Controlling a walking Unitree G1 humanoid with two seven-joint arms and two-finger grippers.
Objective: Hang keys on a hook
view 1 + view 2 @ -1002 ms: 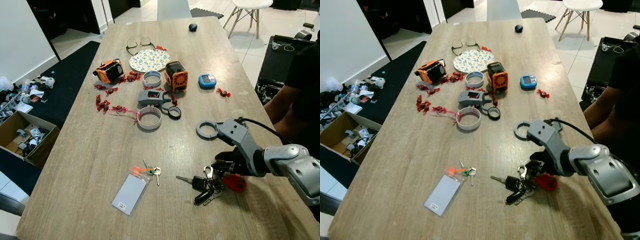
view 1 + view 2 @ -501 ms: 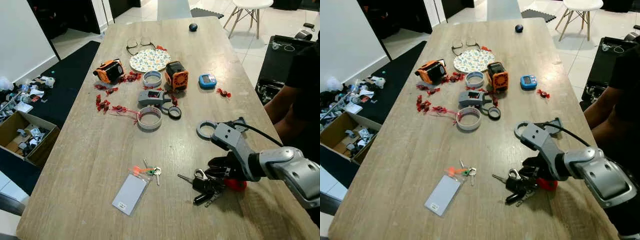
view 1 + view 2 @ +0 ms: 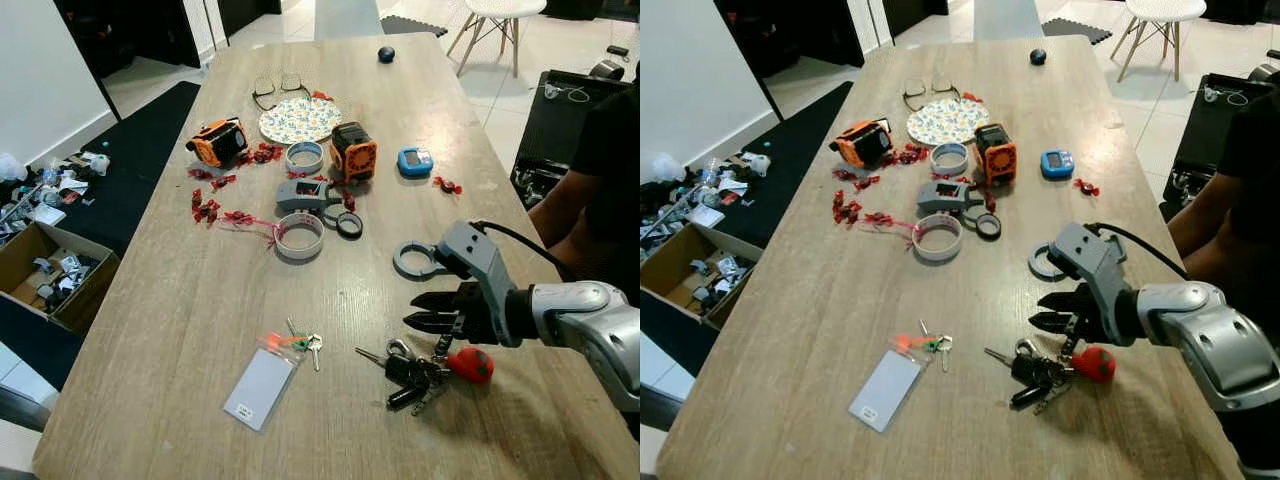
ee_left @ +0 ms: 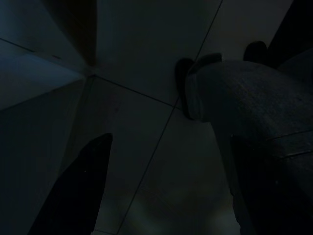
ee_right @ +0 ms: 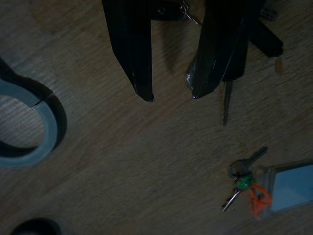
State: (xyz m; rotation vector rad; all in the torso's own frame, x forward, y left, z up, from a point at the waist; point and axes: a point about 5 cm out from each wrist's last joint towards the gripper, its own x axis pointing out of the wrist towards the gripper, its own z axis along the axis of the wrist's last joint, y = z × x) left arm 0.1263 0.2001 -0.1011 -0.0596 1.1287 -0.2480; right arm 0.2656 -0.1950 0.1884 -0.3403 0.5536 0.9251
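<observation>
Right gripper: the right gripper [image 3: 418, 311] hovers low over the long wooden table [image 3: 180, 320], near its right edge; the two black fingers [image 5: 131, 54] are spread apart and pinch nothing.
Task's thing: the bunch of dark keys with a red round fob [image 3: 425, 366] lies flat on the wood, just beside and under the fingertips, on the near side of them; whether it touches a finger, I cannot tell.
Other keys: a small set of silver keys with orange and green tags [image 3: 298, 343] lies well to the left of the bunch, joined to a clear plastic card holder [image 3: 260, 388].
Grey ring: a flat grey plastic ring [image 3: 412, 259] lies on the table just beyond the gripper.
Middle of table: a roll of grey tape [image 3: 299, 236], a small black ring [image 3: 349, 224], a grey box-shaped device [image 3: 303, 194] and red scattered scraps [image 3: 210, 209] are there.
Far part of table: an orange and black boxy device [image 3: 353, 150], a second such device lying on its side [image 3: 218, 141], a flowered plate [image 3: 299, 120], a pair of glasses [image 3: 277, 88] and a small blue gadget [image 3: 414, 161] are there.
Left gripper: the wrist view is very dark; two black fingers show over a tiled floor, spread apart.
Person: a person in dark clothes [image 3: 600, 170] sits at the right edge.
</observation>
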